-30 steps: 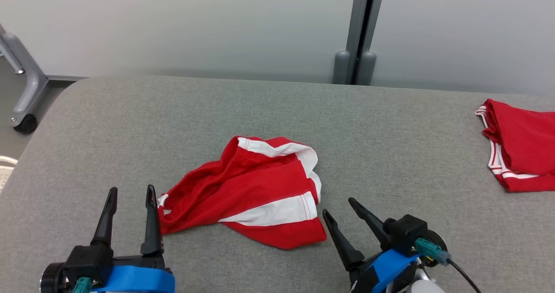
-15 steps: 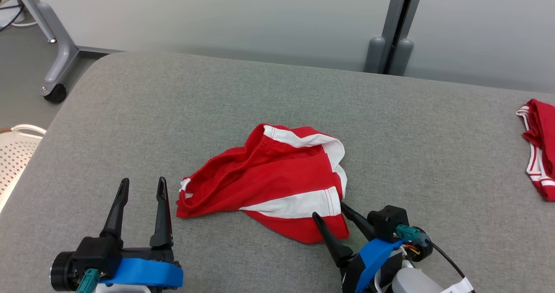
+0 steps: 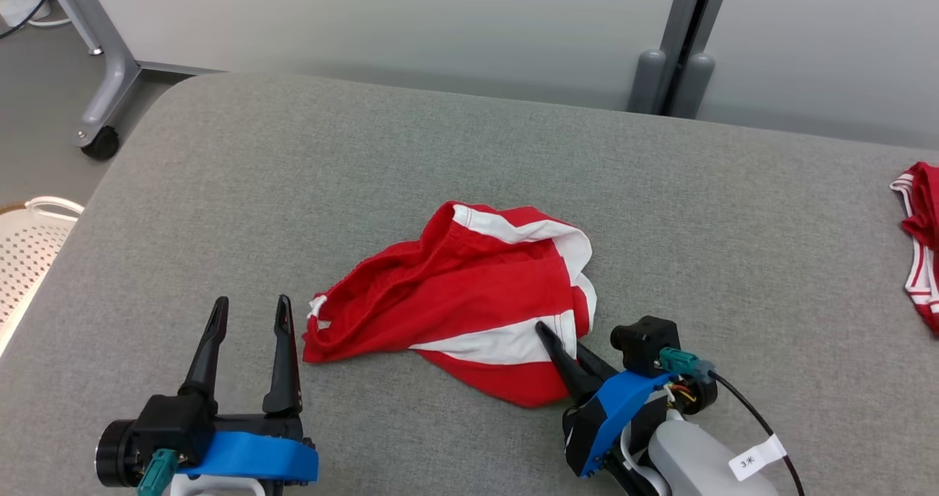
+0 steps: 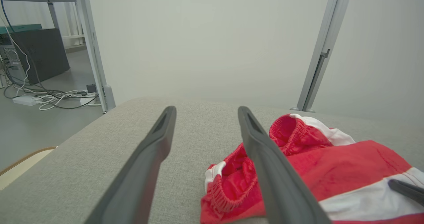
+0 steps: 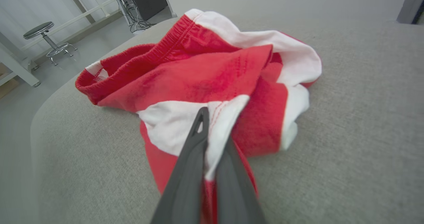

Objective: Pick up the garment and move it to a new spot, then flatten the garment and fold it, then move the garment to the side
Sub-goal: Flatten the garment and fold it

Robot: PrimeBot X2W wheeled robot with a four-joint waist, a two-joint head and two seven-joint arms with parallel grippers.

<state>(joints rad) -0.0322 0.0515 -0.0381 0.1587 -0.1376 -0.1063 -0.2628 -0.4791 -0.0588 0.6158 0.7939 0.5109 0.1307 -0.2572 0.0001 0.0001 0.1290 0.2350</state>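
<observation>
Grabbing stage, by the look of it: step one of the job, the pick-up before the carry to a new spot. Crumpled red cotton garment with broad white bands lying bunched on the middle of the grey fabric-covered padded table, a bit toward the table's near edge, not lifted off it yet.

Right black two-fingered gripper low over the table's near right, fingers pinched together on the garment's white-banded corner (cloth plainly sandwiched between them in the right wrist view). Left black two-fingered gripper over the table's near left, fingers spread wide with nothing between them, just beside the elastic waistband end and apparently not touching it.

Next up, probably: lifting off the table with that pinch held firm, then carrying across to a bare patch of table. Only one corner gripped, so expect the rest to dangle and drag. Worth steering away from the table's far right edge, home of a second red garment with thin white trim. Flattening, folding and the shove to the side all left to do.
</observation>
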